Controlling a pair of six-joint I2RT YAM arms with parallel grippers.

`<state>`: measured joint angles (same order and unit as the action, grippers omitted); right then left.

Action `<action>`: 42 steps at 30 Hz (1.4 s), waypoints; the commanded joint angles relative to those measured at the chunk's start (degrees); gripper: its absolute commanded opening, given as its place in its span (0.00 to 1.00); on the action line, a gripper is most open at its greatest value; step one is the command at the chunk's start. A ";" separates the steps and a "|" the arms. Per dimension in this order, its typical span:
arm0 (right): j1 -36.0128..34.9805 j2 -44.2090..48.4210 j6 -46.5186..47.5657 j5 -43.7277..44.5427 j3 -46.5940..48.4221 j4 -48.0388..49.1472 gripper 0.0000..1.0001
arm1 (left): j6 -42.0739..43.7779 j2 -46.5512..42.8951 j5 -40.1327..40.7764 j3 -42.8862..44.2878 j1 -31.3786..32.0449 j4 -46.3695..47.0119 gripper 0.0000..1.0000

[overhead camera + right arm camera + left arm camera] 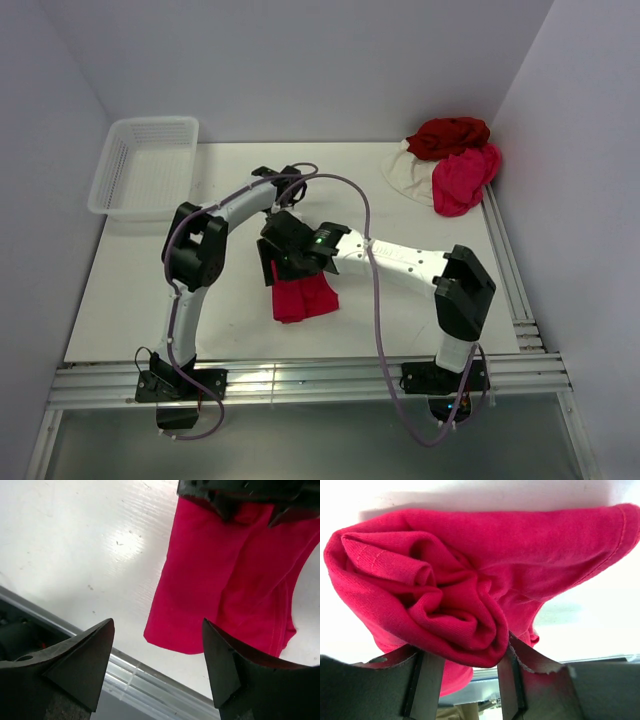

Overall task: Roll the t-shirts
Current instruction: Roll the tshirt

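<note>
A bright crimson t-shirt (303, 298) lies mid-table, its far end wound into a thick roll (445, 605). My left gripper (465, 656) is shut on that roll, and the cloth bulges between its two fingers (427, 680). From above, the left gripper (270, 262) sits at the shirt's far end. My right gripper (157, 632) hovers open well above the flat near part of the shirt (200, 595), with nothing between its fingertips. Overhead, the right gripper (300, 262) crowds against the left one. Dark red (447, 136), pink (462, 178) and cream white (408, 172) t-shirts are heaped at the back right.
A white mesh basket (146, 168) stands at the back left corner. Metal rails (300, 380) run along the table's near edge, close to the shirt's near hem. White walls close in the left, back and right sides.
</note>
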<state>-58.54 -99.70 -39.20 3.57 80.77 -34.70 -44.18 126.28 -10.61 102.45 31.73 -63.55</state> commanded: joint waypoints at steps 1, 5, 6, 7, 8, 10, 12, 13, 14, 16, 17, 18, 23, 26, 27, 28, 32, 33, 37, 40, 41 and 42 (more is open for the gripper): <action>-2.80 -4.78 1.76 4.77 6.04 -7.30 0.77 | 0.50 2.48 -2.22 -1.38 0.62 4.92 0.47; -4.38 -11.29 1.23 9.24 12.91 -15.11 0.77 | 0.24 1.96 -3.10 -2.61 0.53 6.15 0.47; -4.56 -12.26 1.32 9.87 13.88 -15.92 0.77 | 0.33 1.95 -2.93 -2.87 0.62 6.42 0.47; -4.65 -13.58 1.41 10.40 15.02 -16.45 0.77 | 0.33 1.87 -3.10 -3.14 0.53 6.42 0.47; -4.56 -13.94 1.76 10.49 15.38 -16.54 0.77 | 0.50 1.87 -3.19 -3.31 0.53 6.51 0.47; -4.56 -14.91 2.11 11.54 15.90 -16.19 0.76 | 0.59 1.87 -3.27 -3.75 0.53 6.77 0.47; -4.65 -15.96 2.72 12.33 16.69 -16.63 0.76 | 0.59 1.78 -3.71 -4.28 0.62 7.12 0.47; -4.56 -17.18 2.81 12.60 17.74 -17.15 0.75 | 0.50 1.60 -3.80 -4.45 0.53 7.38 0.47; -4.65 -17.72 2.99 12.86 18.10 -17.59 0.75 | 0.50 1.60 -3.80 -4.54 0.62 7.39 0.47; -4.65 -18.68 3.17 13.47 18.19 -17.60 0.74 | 0.59 1.78 -3.80 -4.37 0.53 7.30 0.47; -4.65 -19.04 3.34 13.65 18.28 -17.60 0.73 | 0.59 1.78 -3.72 -4.28 0.53 7.21 0.47; -4.65 -19.13 3.60 13.74 18.19 -17.25 0.73 | 0.59 1.78 -3.71 -4.28 0.53 7.12 0.47; -4.74 -20.53 4.83 13.92 18.19 -15.93 0.72 | 0.59 2.04 -3.80 -4.19 0.53 7.21 0.47; -4.65 -22.20 5.27 14.36 19.42 -16.45 0.72 | 0.68 2.39 -3.10 -4.02 0.53 6.77 0.46; -4.65 -22.73 5.45 14.36 19.60 -16.37 0.72 | 0.76 2.48 -3.10 -4.10 0.53 6.60 0.46; -4.65 -22.91 5.62 14.53 19.77 -16.45 0.70 | 0.85 2.48 -3.10 -4.28 0.53 6.68 0.46; -4.65 -23.70 6.59 14.27 19.16 -15.67 0.61 | 0.85 2.31 -2.93 -4.63 0.44 6.77 0.46; -4.65 -23.44 6.59 14.44 18.12 -15.23 0.59 | 1.03 2.31 -3.18 -4.63 0.27 6.86 0.46; -4.39 -21.94 6.77 14.53 14.95 -13.12 0.26 | 1.29 2.57 -3.19 -4.02 0.27 6.42 0.46; -3.86 -20.80 6.33 14.27 12.93 -11.98 0.06 | 1.47 2.66 -3.01 -3.58 0.27 5.98 0.47; -3.51 -20.19 6.33 13.83 12.14 -10.49 0.00 | 1.56 2.57 -2.92 -3.75 0.27 5.89 0.47; -3.16 -18.96 6.24 13.05 10.30 -9.61 0.00 | 1.64 2.31 -3.18 -3.75 0.27 5.72 0.48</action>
<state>-63.24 -121.01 -32.84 16.88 94.94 -47.62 -44.14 126.26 -15.75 100.14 30.44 -60.45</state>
